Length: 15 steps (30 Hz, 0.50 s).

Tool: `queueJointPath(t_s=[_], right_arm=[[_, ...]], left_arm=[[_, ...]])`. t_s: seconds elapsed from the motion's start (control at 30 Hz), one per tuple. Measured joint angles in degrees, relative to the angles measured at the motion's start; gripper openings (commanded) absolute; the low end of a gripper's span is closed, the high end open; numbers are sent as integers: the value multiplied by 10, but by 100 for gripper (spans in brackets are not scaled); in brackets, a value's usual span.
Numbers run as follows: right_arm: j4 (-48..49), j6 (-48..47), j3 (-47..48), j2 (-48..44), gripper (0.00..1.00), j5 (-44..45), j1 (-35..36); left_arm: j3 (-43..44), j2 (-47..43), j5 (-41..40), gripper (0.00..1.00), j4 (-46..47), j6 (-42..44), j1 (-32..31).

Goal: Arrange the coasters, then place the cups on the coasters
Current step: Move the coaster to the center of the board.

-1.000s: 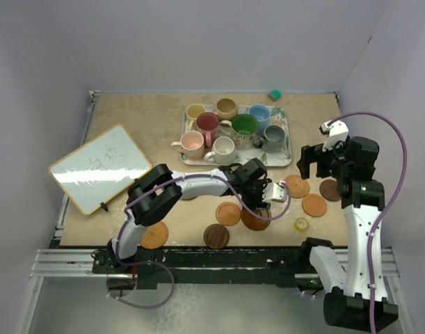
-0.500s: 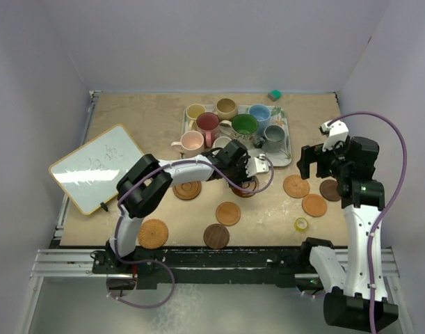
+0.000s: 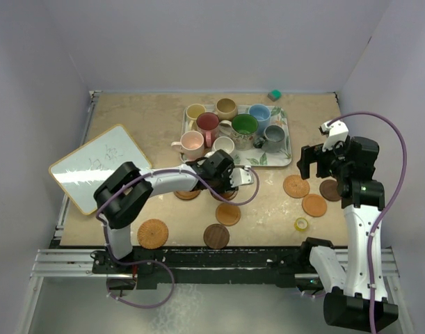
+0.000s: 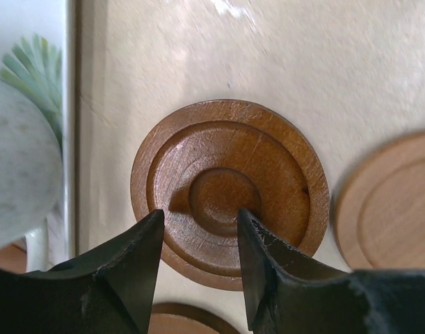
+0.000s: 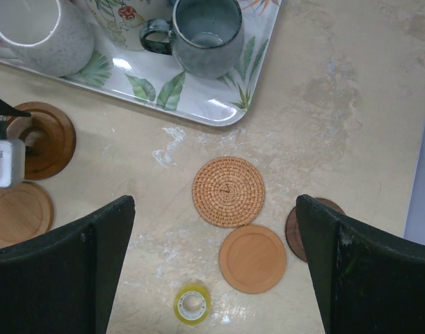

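Note:
A dark brown ringed coaster (image 4: 229, 188) lies flat on the table just in front of the tray. My left gripper (image 4: 200, 221) stands over it, jaws partly open, fingertips (image 4: 261, 243) down on its top face and nothing pinched between them. More coasters lie around: orange (image 3: 228, 213), dark brown (image 3: 216, 236), woven (image 3: 153, 233). My right gripper (image 5: 213, 202) hangs wide open above a woven coaster (image 5: 228, 191), a light orange one (image 5: 252, 258) and a dark one (image 5: 295, 226). Several cups, such as the grey cup (image 5: 205, 35) and the white cup (image 5: 42, 31), stand on the tray.
The leaf-print tray (image 3: 285, 158) sits at the back middle. A whiteboard (image 3: 101, 167) lies at the left. A small yellow tape roll (image 5: 192, 305) rests near the front right coasters. A small green block (image 3: 274, 94) is by the back wall.
My left gripper has swept from front right to left, towards the tray, and the ringed brown coaster has come along under it. Its jaws have narrowed a little. The right arm has not moved.

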Motion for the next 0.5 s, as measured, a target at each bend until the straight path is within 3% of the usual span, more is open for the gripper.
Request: queueJointPath(t_s=[0.5], right_arm=[[0, 0, 0, 0, 100, 0, 0]], left_arm=[[-84, -79, 46, 43, -57, 58, -16]])
